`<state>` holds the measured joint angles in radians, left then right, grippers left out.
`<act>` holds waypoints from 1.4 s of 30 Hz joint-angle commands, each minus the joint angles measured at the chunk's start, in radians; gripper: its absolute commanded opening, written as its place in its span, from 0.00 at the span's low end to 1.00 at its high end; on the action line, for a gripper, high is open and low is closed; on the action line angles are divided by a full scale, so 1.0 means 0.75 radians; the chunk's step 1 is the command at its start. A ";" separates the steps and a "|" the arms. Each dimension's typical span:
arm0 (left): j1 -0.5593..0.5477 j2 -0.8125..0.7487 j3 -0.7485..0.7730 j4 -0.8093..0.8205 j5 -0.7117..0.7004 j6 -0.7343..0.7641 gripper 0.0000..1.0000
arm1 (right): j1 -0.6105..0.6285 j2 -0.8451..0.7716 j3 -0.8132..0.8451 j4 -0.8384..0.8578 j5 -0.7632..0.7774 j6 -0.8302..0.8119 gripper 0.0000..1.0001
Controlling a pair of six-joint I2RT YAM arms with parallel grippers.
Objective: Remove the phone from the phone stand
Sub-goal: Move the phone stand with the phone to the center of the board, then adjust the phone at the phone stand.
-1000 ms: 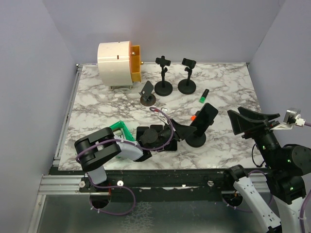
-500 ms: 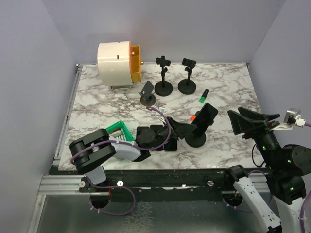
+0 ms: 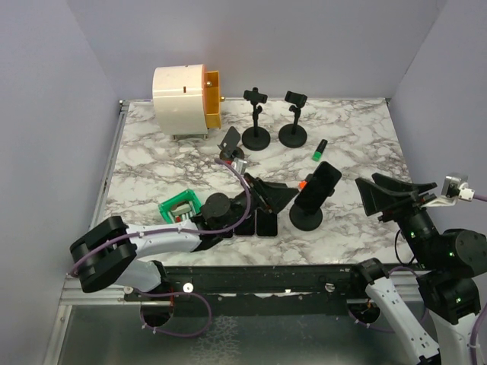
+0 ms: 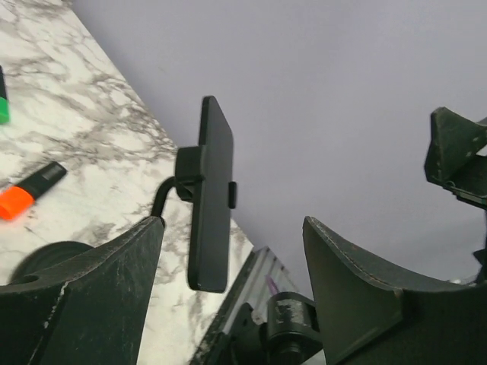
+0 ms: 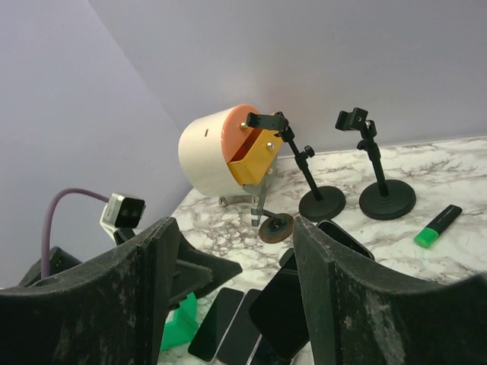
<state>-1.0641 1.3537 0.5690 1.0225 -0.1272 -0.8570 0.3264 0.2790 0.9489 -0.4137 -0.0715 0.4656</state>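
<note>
Near the phone stand, the left gripper [image 3: 280,199] hangs raised over the marbled tabletop [image 3: 152,167], its jaws spread wide and holding nothing. It points at the phone [image 3: 320,185] close beyond its tips. The phone sits tilted, clamped in the phone stand [image 3: 306,220]. On the right, the right gripper [image 3: 373,186] hangs raised, likewise spread and holding nothing. Farther back are two more stands [image 3: 256,122] and a white drum [image 3: 181,93].

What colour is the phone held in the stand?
Black; the phone shows best in the left wrist view.
</note>
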 commanded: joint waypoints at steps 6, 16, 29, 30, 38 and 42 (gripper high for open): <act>0.237 -0.017 0.116 -0.274 0.518 0.112 0.73 | 0.007 -0.023 -0.012 -0.133 -0.008 -0.053 0.66; 0.264 0.150 0.291 -0.280 0.846 0.172 0.63 | 0.007 -0.068 -0.102 -0.158 -0.037 -0.029 0.66; 0.317 0.346 0.424 -0.302 1.019 0.153 0.41 | 0.007 -0.116 -0.155 -0.199 -0.031 -0.019 0.66; 0.317 0.357 0.430 -0.302 1.025 0.153 0.38 | 0.008 -0.117 -0.156 -0.202 -0.028 -0.018 0.66; 0.318 0.401 0.440 -0.297 1.002 0.127 0.22 | 0.007 -0.129 -0.172 -0.204 -0.012 -0.015 0.66; 0.316 0.422 0.428 -0.268 0.994 0.099 0.18 | 0.008 -0.129 -0.185 -0.199 -0.009 -0.014 0.66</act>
<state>-0.8265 1.6382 0.8768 0.8082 0.6052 -0.7658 0.3264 0.1947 0.8272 -0.5282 -0.0761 0.4458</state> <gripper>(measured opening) 0.199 0.660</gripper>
